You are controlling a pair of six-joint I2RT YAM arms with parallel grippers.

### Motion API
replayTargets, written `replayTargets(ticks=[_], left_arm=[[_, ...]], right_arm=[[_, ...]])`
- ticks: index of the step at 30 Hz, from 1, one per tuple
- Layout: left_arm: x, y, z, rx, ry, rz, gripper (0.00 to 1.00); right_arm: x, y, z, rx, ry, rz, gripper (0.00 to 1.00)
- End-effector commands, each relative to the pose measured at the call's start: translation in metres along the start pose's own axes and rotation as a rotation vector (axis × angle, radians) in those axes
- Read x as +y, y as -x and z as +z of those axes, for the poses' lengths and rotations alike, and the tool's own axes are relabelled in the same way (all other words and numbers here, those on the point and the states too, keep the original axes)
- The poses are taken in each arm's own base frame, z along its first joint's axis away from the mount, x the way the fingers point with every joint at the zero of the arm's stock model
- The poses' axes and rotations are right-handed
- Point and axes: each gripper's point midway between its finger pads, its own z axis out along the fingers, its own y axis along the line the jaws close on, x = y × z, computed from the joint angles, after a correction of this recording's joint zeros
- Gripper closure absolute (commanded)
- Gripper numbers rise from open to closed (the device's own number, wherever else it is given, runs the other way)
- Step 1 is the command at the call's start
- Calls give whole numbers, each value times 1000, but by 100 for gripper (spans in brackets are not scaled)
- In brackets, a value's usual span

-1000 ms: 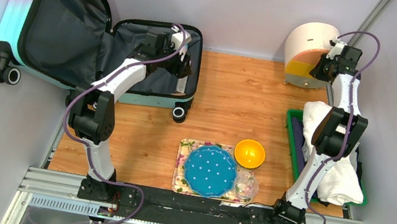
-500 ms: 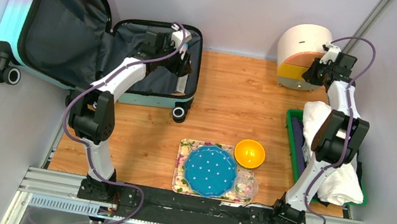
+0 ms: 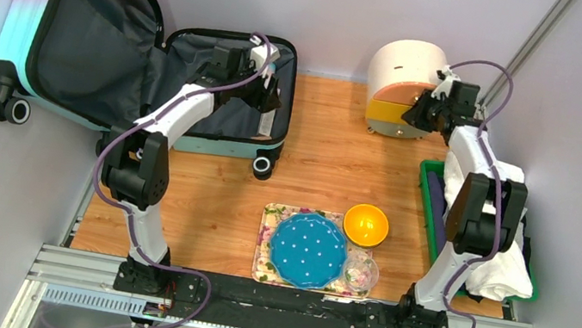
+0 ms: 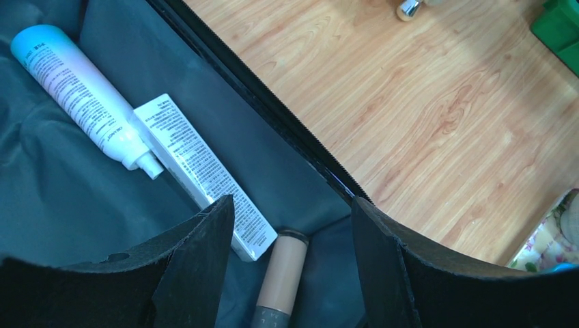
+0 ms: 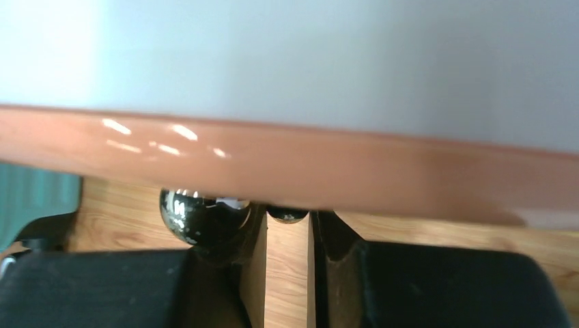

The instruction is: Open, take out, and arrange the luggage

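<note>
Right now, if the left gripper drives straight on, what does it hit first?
Probably the beige tube lying between the fingers of the open left gripper, or the luggage lining beside it. Depth from the wrist view is unclear.

Fine black print covered the long face of a white box (image 4: 198, 181), whose near end lay at the tip of the jaw on the left of the left gripper (image 4: 290, 208); none of it was legible. Farther ahead and left of the jaws, a white-and-blue bottle (image 4: 72, 89) bore similar small print and one bolder word near its neck, too blurred to read for certain.
</note>
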Motion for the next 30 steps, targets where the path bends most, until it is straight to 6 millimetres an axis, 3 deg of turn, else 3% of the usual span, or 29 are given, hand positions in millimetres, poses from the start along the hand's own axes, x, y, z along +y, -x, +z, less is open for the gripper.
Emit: replayTargets(ticks=[1,3,4,9,11,13,16,19,24,28,30], left_arm=[[5,22,-8,-50,13,-9,29],[7,22,-11,-51,19,-17,29],[8,19,-11,-46,22,-24,29],[15,18,-18,-59,39,-50,29],[18,17,-22,-62,46,-79,29],[20,13,-24,-59,52,-84,29],[20,15,-27,-66,49,-81,29],[20,17,-31,-80,40,-77,29],[16,16,-32,-91,19,-71,29],[17,15,-31,-100,12,-64,29],[17,15,-29,-100,9,-62,29]], right_arm=[[72,-1,5,-7,104,96,100],[83,-2,9,-10,108,112,100],[100,-5,12,-2,138,115,100],[127,-13,25,27,163,153,100],[138,-14,27,41,192,175,86],[145,-13,24,44,206,180,58],[151,-7,4,38,229,165,43],[153,-13,-18,66,253,122,42],[157,1,-52,25,285,21,44],[158,20,-50,-2,305,18,45],[156,20,-39,16,309,45,46]])
